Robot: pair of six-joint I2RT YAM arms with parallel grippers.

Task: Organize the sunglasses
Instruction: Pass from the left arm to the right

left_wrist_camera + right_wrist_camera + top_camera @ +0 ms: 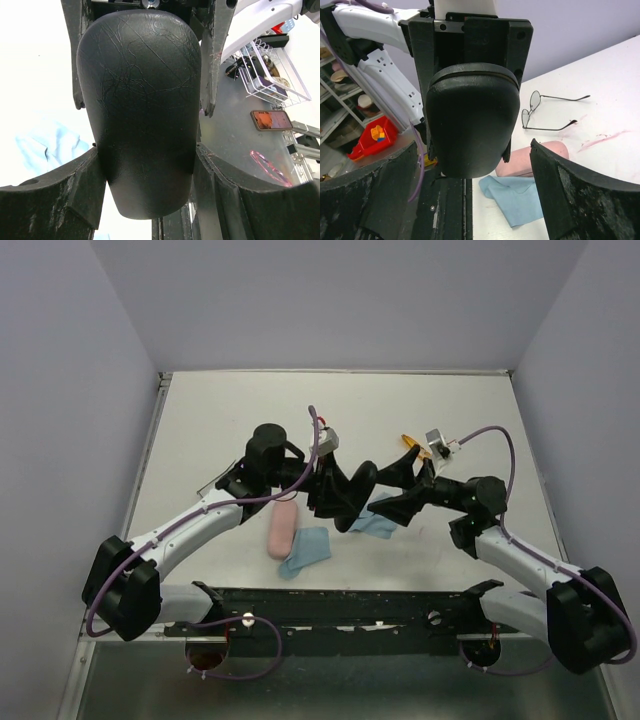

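The left hand point(146, 150) is clamped on a black case point(140, 75). Its two fingers point(60, 195) press on the sides of the case near one end. The case is long with round ends, and its skin is full of fine scratches. It is held up off the desk point(250, 410).

The right hand point(472, 145) is at the other end of the same case. Its fingers point(580, 195) are wide apart, one on each side, and there is a gap between each finger and the case. It holds nothing.

The two hands meet over the middle of the desk. Just below them lies a blue cloth point(378, 524). A second blue cloth point(308, 548) lies nearer the front edge, right beside a pink case point(282, 530), which lies flat.

The sunglasses point(412, 444) are orange-yellow. They lie on the desk past the right hand, toward the back wall, and the arm hides part of them. No hand touches them.

A pair of thin wire glasses point(540, 112) lies on the far left of the desk with its arms open.
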